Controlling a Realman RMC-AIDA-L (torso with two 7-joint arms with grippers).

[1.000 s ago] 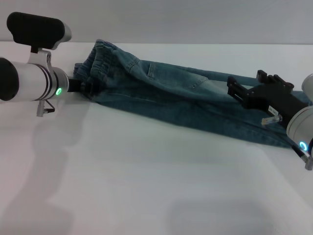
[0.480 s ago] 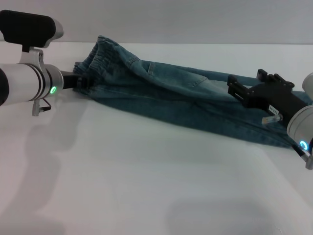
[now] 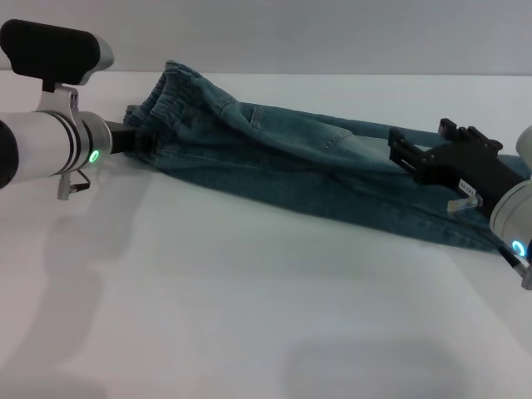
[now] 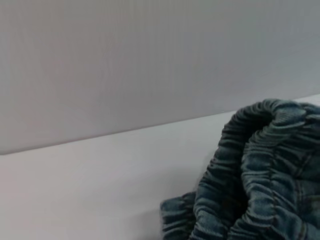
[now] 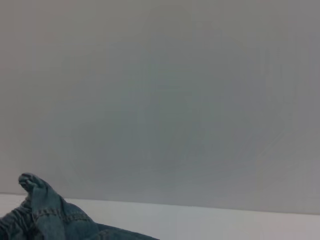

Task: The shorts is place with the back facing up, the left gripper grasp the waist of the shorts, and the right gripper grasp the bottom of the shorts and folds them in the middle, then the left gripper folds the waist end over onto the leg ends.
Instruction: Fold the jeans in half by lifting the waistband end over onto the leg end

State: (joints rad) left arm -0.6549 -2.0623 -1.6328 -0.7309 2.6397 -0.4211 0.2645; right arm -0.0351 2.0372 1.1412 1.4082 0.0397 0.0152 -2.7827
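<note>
Since half a second ago almost nothing has shifted: the left arm has edged slightly back toward the shorts, and the right arm sits where it was.

Nearest lies the bare white table (image 3: 249,316), smooth and matte. Beyond it, one pair of shorts (image 3: 316,170) stretches across, folded lengthwise into a long band of washed blue denim with paler faded patches and stitched seams.

Two arms work it, one at each end. At the robot's right, the right gripper (image 3: 401,152), a black blocky claw on a silver arm, hovers above the leg end of the denim; its fingers stand wide apart. At the robot's left, the left gripper (image 3: 140,141), black on a silver cylindrical arm with a green ring light, meets the waist of the shorts (image 3: 166,108); its fingers are buried in cloth, so I cannot tell whether they clamp it.

That waist is one gathered, ruffled elastic band, darker blue, bunched and raised off the table. Farthest back stands a plain grey wall (image 3: 332,33).
</note>
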